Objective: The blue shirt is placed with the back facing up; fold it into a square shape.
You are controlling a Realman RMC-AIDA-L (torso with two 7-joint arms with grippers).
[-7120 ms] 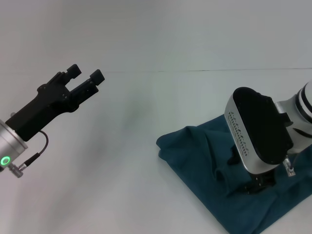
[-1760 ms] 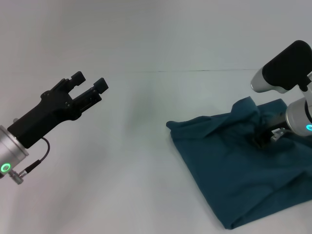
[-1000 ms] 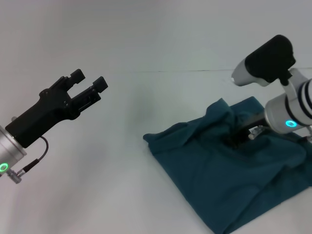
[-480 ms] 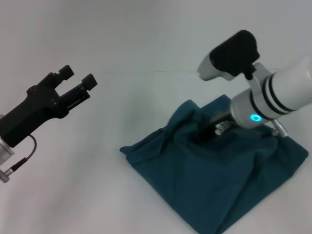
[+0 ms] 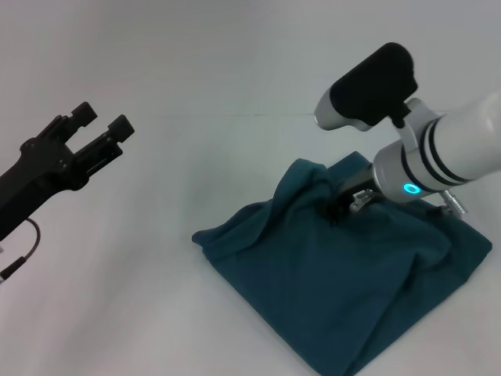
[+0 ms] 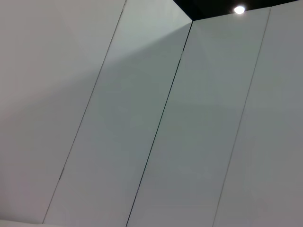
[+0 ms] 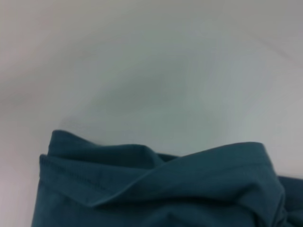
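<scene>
1. The right gripper (image 5: 335,210) sits buried in a raised fold of the blue shirt (image 5: 337,274) — whether its fingers grip cannot be told.
2. The left gripper (image 5: 100,127) hovers well apart from the shirt — fingers parted, holding nothing.

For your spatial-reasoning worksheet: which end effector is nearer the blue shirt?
Right. The right end effector is buried in the blue shirt; the left end effector hangs open, far to its left.
</scene>
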